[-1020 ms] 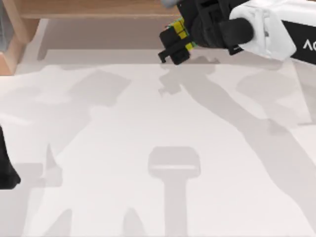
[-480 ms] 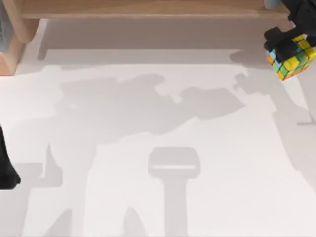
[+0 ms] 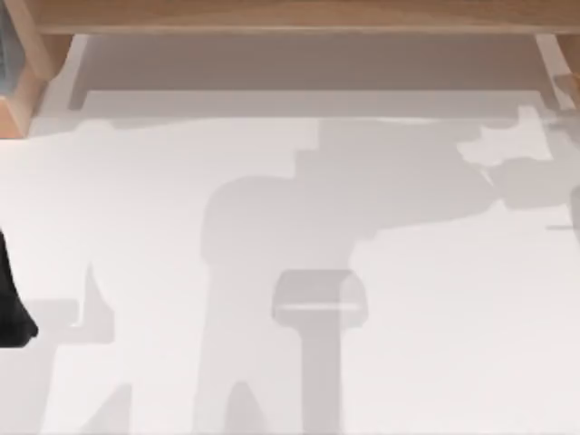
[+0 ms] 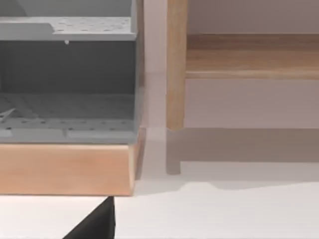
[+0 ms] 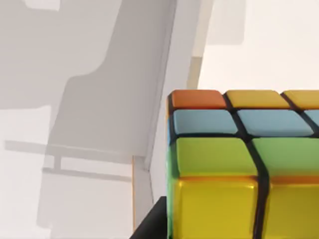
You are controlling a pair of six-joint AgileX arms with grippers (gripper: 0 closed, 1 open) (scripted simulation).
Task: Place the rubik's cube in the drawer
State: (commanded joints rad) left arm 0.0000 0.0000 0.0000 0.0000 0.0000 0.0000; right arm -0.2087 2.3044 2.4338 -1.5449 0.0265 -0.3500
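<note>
The rubik's cube looms close in the right wrist view, with orange, blue, green and yellow tiles split by dark lines. My right gripper is shut on it, and one dark finger shows beside the cube's edge. Under the cube lie the white table and a wooden leg. A grey rack stands in the left wrist view, with perforated shelves above a wooden base. My left gripper is parked low in front of it, at the table's left edge.
A wooden shelf runs along the back of the white table. Its upright post stands just beside the grey rack. A wooden corner juts in at the back left. Broad arm shadows cross the table's middle.
My right gripper carried the cube from the back middle to the right and out of the top view. Its shadow now spreads across the table's centre. The left arm has not moved.
</note>
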